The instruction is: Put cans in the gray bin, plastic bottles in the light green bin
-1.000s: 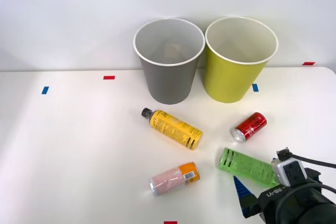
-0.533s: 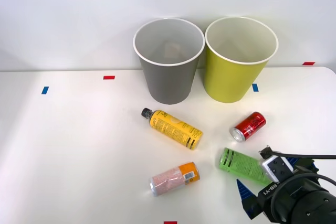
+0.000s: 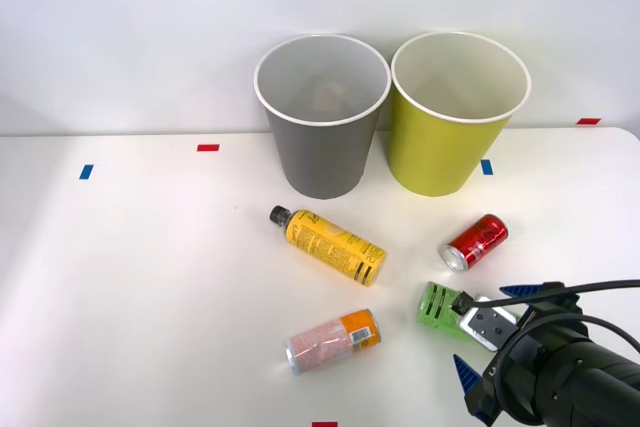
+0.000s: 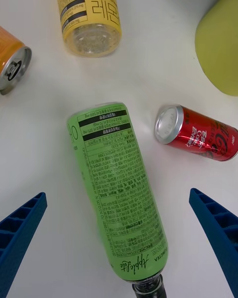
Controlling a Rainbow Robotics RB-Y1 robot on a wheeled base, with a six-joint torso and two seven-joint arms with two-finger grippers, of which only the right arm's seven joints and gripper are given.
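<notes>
Pincer: the right pincer (image 4: 119,248) hangs spread wide, grasping nothing, one blue finger (image 4: 20,233) on each side of the green bottle (image 4: 118,188) and neither touching it.
Green bottle: lies on its side on the tabletop (image 3: 150,277), at about five o'clock from the gray bin (image 3: 322,117), its black cap toward the wrist.
Other pieces: the red can (image 3: 474,241) lies just beside the bottle, toward the light green bin (image 3: 458,115); the yellow bottle (image 3: 327,244) lies near the middle, and the pink can (image 3: 333,340) at six o'clock from it.
Handling: I'd judge the bottle light, smooth-skinned, and apt to roll or dent.
Where to hold: across the labelled middle of the body, fingers square to its length, squeezing gently.
Destination: the light green bin, at twelve o'clock from the bottle.
</notes>
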